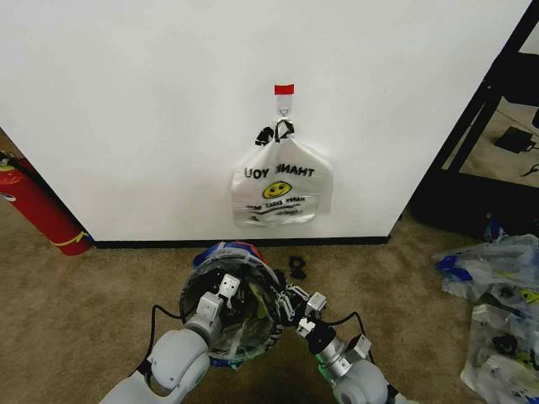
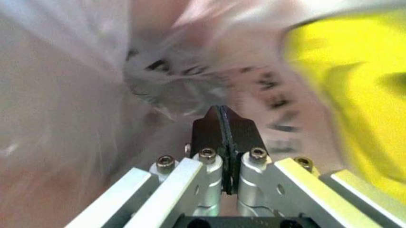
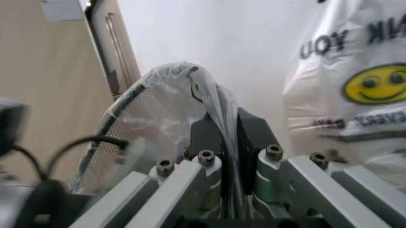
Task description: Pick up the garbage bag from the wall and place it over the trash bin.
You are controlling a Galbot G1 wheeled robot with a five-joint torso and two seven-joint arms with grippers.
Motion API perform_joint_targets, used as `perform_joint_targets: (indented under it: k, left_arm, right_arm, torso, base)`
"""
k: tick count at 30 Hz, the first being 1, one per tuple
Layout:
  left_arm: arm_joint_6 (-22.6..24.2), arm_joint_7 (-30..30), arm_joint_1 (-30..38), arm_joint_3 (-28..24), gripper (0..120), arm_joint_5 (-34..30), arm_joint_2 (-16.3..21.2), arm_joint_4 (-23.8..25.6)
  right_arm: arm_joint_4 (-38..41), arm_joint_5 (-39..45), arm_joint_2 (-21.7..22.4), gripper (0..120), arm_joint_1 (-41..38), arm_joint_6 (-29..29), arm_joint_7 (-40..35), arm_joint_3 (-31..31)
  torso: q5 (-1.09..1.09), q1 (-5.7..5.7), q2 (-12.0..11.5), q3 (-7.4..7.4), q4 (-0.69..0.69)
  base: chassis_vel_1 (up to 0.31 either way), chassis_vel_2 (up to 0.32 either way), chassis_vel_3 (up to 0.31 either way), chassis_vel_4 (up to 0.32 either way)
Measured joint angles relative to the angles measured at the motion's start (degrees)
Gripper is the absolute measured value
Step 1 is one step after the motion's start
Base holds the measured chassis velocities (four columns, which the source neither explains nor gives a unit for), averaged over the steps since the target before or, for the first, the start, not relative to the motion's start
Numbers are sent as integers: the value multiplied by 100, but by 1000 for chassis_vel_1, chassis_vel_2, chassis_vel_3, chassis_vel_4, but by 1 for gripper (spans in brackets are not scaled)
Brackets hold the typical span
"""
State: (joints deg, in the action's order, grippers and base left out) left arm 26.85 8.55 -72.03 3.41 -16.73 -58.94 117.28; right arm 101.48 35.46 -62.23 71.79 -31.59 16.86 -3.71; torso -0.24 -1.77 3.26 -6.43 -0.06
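The white wall [image 1: 168, 109] fills the upper head view, with a black baseboard along its foot and a tan carpet [image 1: 84, 286] below. A whiter THANK YOU smiley bag [image 1: 281, 187] hangs by black-taped handles from a small hook [image 1: 285, 108] under a red tape strip [image 1: 284, 88]; the right wrist view shows the same bag [image 3: 355, 95] close up, beside the bin's rim. A red fire extinguisher [image 1: 38, 206] leans at the far left, and loose plastic bags [image 1: 497, 303] lie at the right. The trash bin [image 1: 229, 305], black mesh, stands on the carpet before the robot, lined with the garbage bag [image 1: 244, 324], whose film is draped over the rim [image 3: 166, 78]. The left gripper [image 1: 221, 295] reaches into the bin; its wrist view shows the bag's interior [image 2: 330, 80], yellow patch and black lettering, with the jaws pressed together. The right gripper [image 1: 301, 313] sits at the rim, jaws clamped on a fold of the film.
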Motion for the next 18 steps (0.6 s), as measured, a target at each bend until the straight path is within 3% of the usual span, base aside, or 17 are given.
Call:
perform_joint_targets:
  k: [6,12,14,18]
  left_arm:
    - [-228,-200,-224,64,0,284,83,381]
    - [-555,-195,-703,353,0,315,239,1247]
    - [-709,-78,-921,470,0,387,268,1610]
    - [-793,468,-1490,1348,18,925,579,2083]
  right_arm:
    - [-123,25,-59,1,-56,-8,-125,50]
    - [-313,570,-61,1,-194,394,-695,217]
    - [-280,1133,-48,1,-244,799,-1216,262]
    - [192,2523,17,1,-258,1773,-2432,487]
  torso:
    - [0,0,0,0,0]
    - [1,0,0,0,0]
    - [2,0,0,0,0]
    - [0,0,0,0,0]
  base:
    - [0,0,0,0]
    - [0,0,0,0]
    - [0,0,0,0]
    - [0,0,0,0]
